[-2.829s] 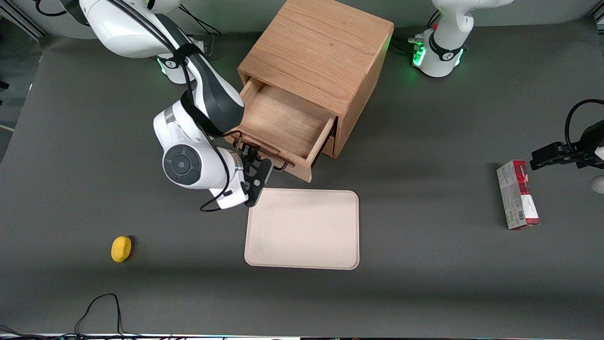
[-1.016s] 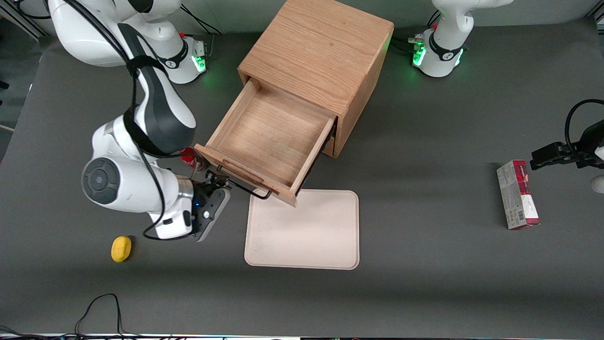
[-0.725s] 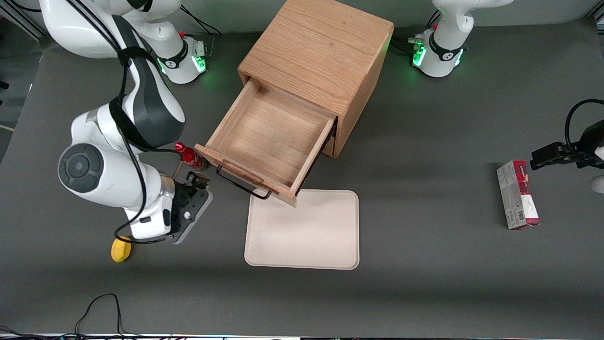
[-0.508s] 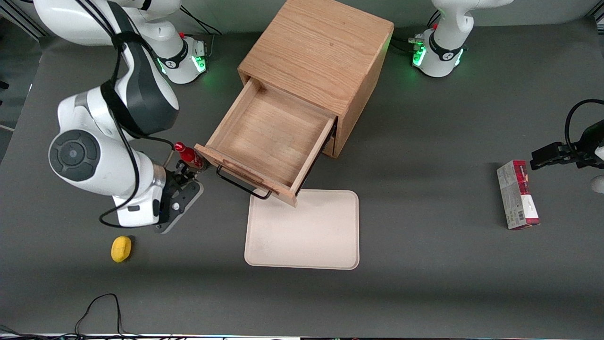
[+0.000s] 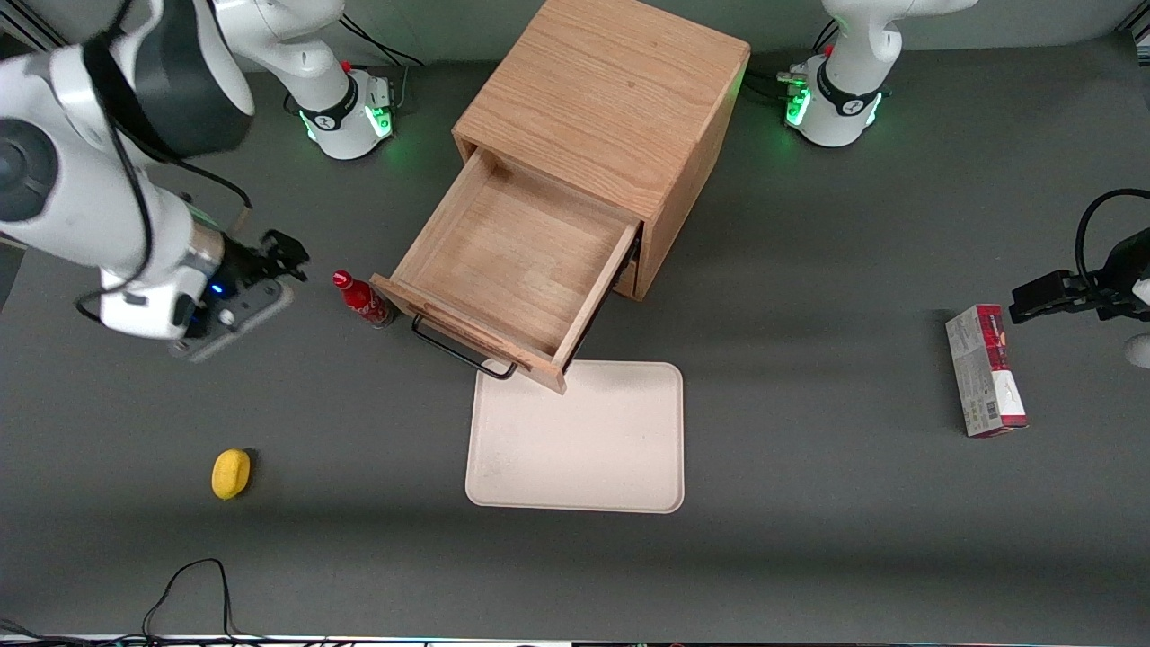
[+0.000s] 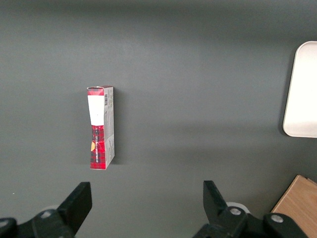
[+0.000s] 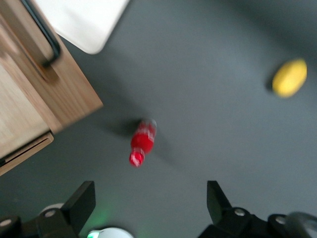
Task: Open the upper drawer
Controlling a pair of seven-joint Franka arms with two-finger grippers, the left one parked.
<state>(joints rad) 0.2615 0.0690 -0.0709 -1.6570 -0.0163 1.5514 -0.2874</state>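
— So, what does the front view show?

— The upper drawer stands pulled well out of the oak cabinet, its wooden tray bare inside. Its thin black handle juts from the drawer face, and the drawer's near corner hangs just over the edge of a cream tray lying on the dark table. The gripper hangs in the air toward the working arm's end of the table, well apart from the handle, with its fingers spread and nothing between them. A small red bottle stands upright between the gripper and the drawer's corner, just beside the drawer. A yellow lemon sits nearer the camera than the bottle. Toward the parked arm's end lies a red and white box.

— And the right wrist view?

— It looks down between two dark fingers held wide apart. The red bottle shows there, blurred, with the drawer corner and its handle beside it. A corner of the cream tray and the lemon are also seen.

— The left wrist view?

— It shows the box flat on the table, the tray edge, and a corner of the cabinet.
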